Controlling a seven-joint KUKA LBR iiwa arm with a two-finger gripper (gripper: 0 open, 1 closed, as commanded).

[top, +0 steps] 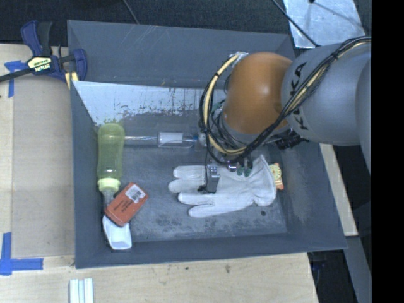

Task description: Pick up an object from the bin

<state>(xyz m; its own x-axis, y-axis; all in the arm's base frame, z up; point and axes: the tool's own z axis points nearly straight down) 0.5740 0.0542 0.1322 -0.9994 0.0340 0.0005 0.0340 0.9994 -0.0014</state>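
Orange wrist cover (255, 93) with its black and yellow cables sits highest, your arm coming in from the right over the bin's (189, 49) right half. Below it you see the claw (211, 183), down over the white glove (230, 194), about where the glove's fingers meet the palm. Claw state: cannot tell, the wrist hides too much. You also can't tell whether it touches the glove or hangs just above it.

Glove lies flat on the bin floor, centre-right, fingers pointing left, cuff to the right under the arm. Small yellow-orange item (276, 175) just beside the cuff on the right; too small to name.

Left side, well apart from the claw:
- yellow-green bottle (110, 151) lying lengthwise along the left wall, cap end toward the near side
- orange box (125, 203) with a white label, tilted, just below the bottle's cap end
- white packet (118, 236) just beside the orange box, in the near left corner

Clear tube (165, 139) lies crosswise near the back wall, from the bottle's upper end toward the arm's cables.
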